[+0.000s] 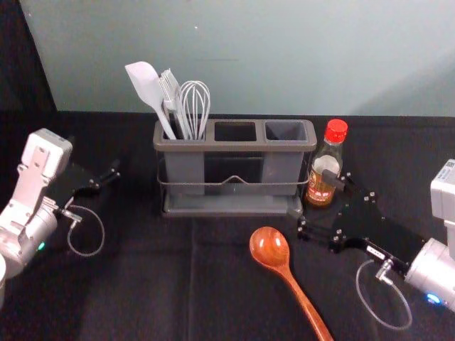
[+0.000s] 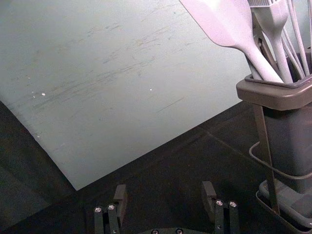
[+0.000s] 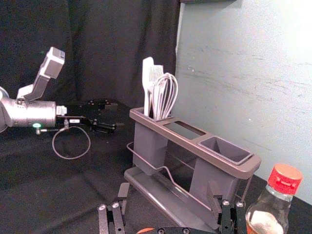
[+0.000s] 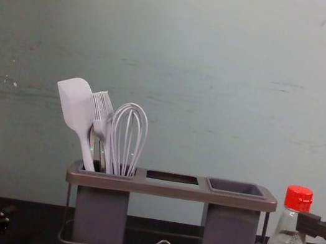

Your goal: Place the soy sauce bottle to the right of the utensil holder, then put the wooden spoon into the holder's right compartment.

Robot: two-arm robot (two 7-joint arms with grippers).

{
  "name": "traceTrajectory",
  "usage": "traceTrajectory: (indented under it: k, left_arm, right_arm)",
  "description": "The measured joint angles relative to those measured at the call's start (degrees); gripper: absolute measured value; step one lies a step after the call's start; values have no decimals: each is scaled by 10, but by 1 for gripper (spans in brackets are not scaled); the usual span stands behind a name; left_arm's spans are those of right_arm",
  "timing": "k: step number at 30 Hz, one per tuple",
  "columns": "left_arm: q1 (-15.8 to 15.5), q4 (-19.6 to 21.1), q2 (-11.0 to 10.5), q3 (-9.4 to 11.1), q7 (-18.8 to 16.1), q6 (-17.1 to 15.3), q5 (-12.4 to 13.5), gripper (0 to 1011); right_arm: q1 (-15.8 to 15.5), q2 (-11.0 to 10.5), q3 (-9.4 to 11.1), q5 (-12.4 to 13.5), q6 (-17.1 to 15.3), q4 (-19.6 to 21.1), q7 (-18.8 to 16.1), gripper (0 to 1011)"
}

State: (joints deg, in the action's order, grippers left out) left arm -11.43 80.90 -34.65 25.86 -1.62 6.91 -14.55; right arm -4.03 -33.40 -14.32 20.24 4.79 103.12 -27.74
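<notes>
Beside the right gripper [image 1: 311, 195], its fingers wide, stands the soy sauce bottle [image 1: 325, 163]; one fingertip could topple it when swinging to the wooden spoon [image 1: 270, 247], nearer the robot than those fingers. Left of the utensil holder [image 1: 234, 147], the left gripper [image 2: 164, 191] idles, also wide.

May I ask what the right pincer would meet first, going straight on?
The right pincer would probably meet the right end of the utensil holder; depth is unclear, so it might brush the soy sauce bottle.
</notes>
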Motion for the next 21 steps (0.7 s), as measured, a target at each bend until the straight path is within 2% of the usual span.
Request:
traceTrajectory:
  k: [14, 17, 18, 20, 21]
  left_arm:
    - [0, 0, 0, 0, 0, 0, 0, 1005]
    - [0, 0, 0, 0, 0, 0, 0, 1005]
    - [0, 0, 0, 0, 0, 0, 0, 1005]
    - [0, 0, 0, 0, 0, 0, 0, 1005]
    - [0, 0, 0, 0, 0, 0, 0, 1005]
  right_arm:
    - [4, 0, -2, 1, -2, -5, -1, 1003]
    - [11, 0, -8, 10, -35, -6, -1, 1003]
    - [15, -2, -12, 19, -67, -3, -1, 1003]
    - [20, -6, -16, 30, -102, 2, -1, 1003]
    - [25, -10, -21, 43, -137, 7, -2, 1003]
